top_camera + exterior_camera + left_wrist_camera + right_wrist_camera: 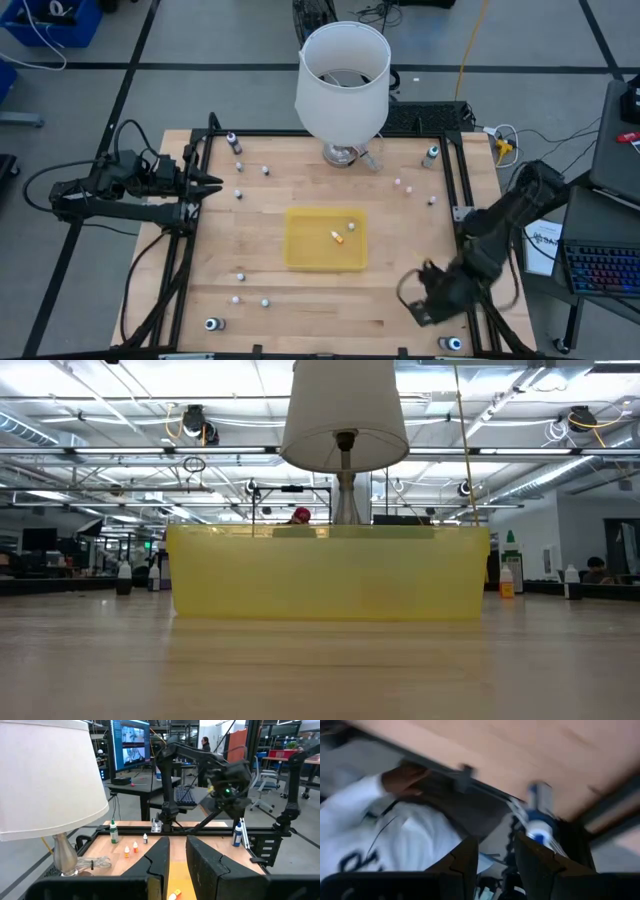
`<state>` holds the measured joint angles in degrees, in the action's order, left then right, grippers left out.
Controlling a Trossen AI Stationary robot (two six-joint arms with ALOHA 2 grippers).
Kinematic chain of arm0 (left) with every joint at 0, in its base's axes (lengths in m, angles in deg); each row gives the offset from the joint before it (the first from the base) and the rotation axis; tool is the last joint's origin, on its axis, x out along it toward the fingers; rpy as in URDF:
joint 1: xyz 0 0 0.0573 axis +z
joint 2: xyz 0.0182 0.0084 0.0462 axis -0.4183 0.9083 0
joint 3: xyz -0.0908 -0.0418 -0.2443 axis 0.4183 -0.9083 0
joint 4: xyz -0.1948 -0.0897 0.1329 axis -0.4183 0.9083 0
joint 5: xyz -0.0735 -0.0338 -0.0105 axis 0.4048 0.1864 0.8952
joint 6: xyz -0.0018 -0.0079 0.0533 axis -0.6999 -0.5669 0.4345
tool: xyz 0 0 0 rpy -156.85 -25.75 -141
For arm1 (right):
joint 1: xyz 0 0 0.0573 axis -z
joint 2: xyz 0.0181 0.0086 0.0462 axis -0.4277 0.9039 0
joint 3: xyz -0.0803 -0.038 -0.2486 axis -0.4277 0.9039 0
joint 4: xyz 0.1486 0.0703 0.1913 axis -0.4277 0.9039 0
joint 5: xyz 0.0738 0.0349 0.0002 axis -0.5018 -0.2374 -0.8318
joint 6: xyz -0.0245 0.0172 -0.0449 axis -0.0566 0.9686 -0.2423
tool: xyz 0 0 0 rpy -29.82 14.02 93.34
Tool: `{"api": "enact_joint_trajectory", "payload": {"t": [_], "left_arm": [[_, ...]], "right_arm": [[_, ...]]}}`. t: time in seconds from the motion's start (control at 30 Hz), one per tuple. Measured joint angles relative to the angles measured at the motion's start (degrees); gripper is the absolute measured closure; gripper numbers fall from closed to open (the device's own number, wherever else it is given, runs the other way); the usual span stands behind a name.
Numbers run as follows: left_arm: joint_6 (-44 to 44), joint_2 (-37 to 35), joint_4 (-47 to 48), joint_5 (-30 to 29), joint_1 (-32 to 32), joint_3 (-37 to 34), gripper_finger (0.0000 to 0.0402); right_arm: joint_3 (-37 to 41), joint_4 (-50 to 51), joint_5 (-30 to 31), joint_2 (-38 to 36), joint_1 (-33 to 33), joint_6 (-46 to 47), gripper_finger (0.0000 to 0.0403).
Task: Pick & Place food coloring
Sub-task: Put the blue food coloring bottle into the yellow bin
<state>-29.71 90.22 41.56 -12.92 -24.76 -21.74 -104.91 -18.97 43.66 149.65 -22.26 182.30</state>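
Right gripper [430, 300] at the near right, jaws part open, empty; bottles [337, 236] look light, slick — pinch the body.

A tray [305, 250] lies mid-table with 2 bottles [339, 236] in it; a lamp [342, 80] stands behind it.

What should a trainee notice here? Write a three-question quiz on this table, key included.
1. True or false: the yellow tray holds no bottles.
2. Where is the lamp? A) at the table's edge, outside the tray; B) inside the tray; C) lying on its side.
3. Name the gripper at the table's left edge.

Key:
1. False: food coloring bottles lie in it.
2. A.
3. The left gripper; the right gripper is by a right corner.
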Motion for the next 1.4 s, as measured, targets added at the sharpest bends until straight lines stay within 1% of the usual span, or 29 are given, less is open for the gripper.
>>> {"api": "enact_joint_trajectory", "payload": {"t": [0.07, 0.13, 0.23, 0.33, 0.57, 0.73, 0.97, 1.4], "left_arm": [[0.00, 0.02, 0.00, 0.01, 0.00, -0.02, 0.0334], [0.00, 0.00, 0.00, 0.01, 0.00, -0.01, 0.0334], [0.01, 0.02, 0.00, 0.01, 0.00, 0.00, 0.0334], [0.00, 0.02, 0.00, 0.01, 0.00, -0.01, 0.0334], [0.00, 0.00, 0.00, 0.01, 0.00, 0.00, 0.0334], [0.00, 0.02, 0.00, 0.01, 0.00, -0.01, 0.0334], [0.00, 0.02, 0.00, 0.01, 0.00, -0.02, 0.0334], [0.00, 0.01, -0.01, 0.01, 0.00, -0.01, 0.0334]], "right_arm": [[0.00, -0.20, -2.08, 1.59, -4.21, 6.99, 0.0289], [0.00, -0.48, -3.18, 2.91, -7.78, 11.68, 0.0289], [0.00, -0.80, -3.60, 4.64, -10.25, 12.75, 0.0289], [0.00, -1.07, -1.81, 6.15, -10.25, 12.31, 0.0289], [0.00, -2.07, -2.02, 8.59, -10.49, 11.83, 0.0289], [1.30, -1.70, -1.24, 8.58, -10.57, 10.88, 0.0289], [2.78, -3.79, -0.59, 8.55, -10.55, 11.06, 0.0289], [3.08, -2.91, -0.63, 8.54, -10.55, 9.84, 0.0289]]}}
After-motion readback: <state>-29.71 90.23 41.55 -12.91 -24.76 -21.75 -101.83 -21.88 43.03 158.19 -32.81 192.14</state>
